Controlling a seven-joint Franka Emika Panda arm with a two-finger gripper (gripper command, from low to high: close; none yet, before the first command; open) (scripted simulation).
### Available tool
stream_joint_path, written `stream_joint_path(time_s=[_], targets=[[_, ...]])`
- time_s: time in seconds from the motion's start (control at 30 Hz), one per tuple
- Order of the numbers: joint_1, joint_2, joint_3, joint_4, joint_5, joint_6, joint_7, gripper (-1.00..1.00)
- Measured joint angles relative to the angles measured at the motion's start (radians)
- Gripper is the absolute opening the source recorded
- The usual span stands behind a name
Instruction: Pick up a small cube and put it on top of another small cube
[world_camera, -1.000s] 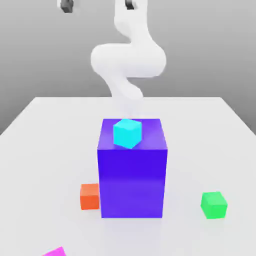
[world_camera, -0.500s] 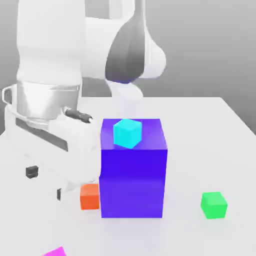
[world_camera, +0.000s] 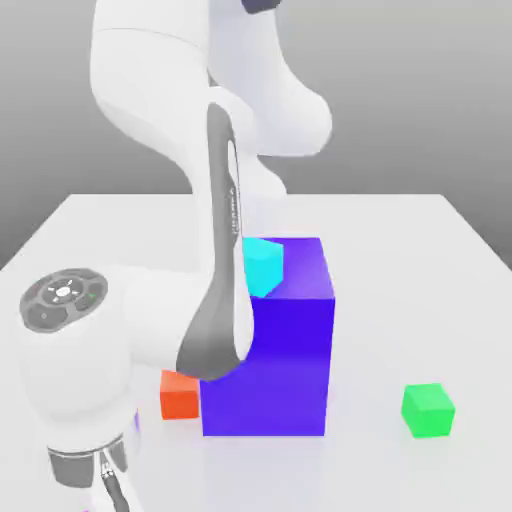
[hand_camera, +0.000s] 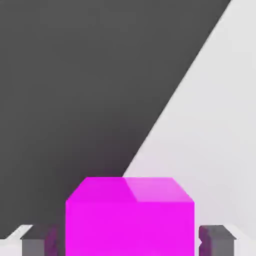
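between the gripper's (hand_camera: 128, 241) fingertips, the small magenta cube (hand_camera: 130, 227), and what a tight fit! jaws wide enough for a slim gap on either side, with no grip to call. danger of a skewed pinch from an off-centre close, then a twist or slip on lifting. risk, too, of clipping the cyan cube (world_camera: 264, 268) on the big blue block (world_camera: 275, 365) with that forearm (world_camera: 215, 300) so near. from the hand view, those finger gaps; from the exterior view, the orange cube (world_camera: 180, 396) and green cube (world_camera: 427, 411).
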Motion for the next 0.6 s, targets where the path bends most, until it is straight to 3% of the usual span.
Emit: stream_joint_path(time_s=[0.1, 0.23, 0.6], targets=[[0.000, 0.006, 0.000, 0.001, 0.000, 0.004, 0.000, -1.00], [-0.001, -0.108, 0.008, -0.020, 0.003, -0.085, -0.009, -1.00], [0.240, -0.380, 0.283, -0.270, 0.032, -0.079, 0.010, -1.00]])
